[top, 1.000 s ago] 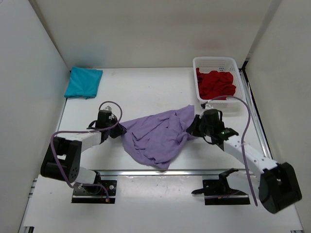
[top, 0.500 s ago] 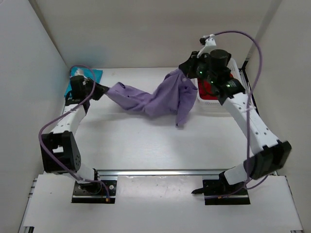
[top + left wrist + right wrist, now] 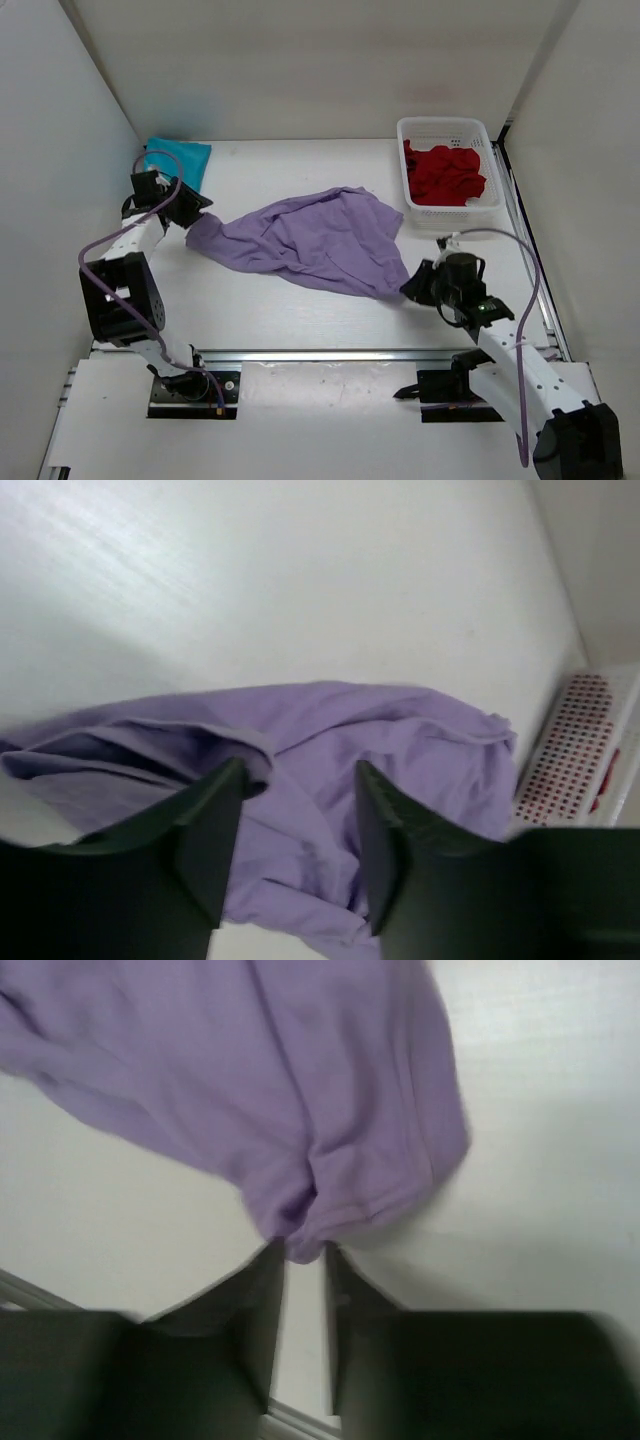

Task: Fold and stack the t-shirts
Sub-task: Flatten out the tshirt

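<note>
Table (image 3: pixel 300 325) white, walled | lavender shirt (image 3: pixel 300 240) spread | left claw (image 3: pixel 300 775) wide | right claw (image 3: pixel 304 1258) narrow, grip unclear

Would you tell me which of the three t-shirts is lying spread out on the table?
The lavender t-shirt, opened out in the middle; the teal t-shirt lies folded in the far-left corner, and the red t-shirt is bunched in the white basket.

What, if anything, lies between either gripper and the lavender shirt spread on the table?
Nothing visible does. The left gripper sits open right at the left end of the lavender shirt. The right gripper has its tips at the shirt's near-right corner, though whether it grips the cloth is unclear.
</note>
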Controlling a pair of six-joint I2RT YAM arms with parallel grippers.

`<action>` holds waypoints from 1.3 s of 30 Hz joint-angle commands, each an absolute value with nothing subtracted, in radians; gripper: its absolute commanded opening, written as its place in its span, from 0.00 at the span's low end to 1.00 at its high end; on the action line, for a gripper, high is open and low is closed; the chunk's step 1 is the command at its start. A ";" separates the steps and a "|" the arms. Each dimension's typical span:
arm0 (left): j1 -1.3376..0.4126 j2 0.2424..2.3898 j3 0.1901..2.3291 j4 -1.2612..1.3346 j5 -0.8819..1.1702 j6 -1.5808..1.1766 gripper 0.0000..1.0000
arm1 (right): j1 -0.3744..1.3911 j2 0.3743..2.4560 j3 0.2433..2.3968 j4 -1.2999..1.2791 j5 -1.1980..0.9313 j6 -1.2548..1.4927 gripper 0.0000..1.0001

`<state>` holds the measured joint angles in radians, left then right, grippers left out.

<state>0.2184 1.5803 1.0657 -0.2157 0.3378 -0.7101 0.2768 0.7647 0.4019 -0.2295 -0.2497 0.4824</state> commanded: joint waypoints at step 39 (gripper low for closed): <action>0.347 1.491 0.735 -0.025 0.232 -0.739 0.54 | 0.683 1.137 0.457 0.015 -0.160 0.457 0.07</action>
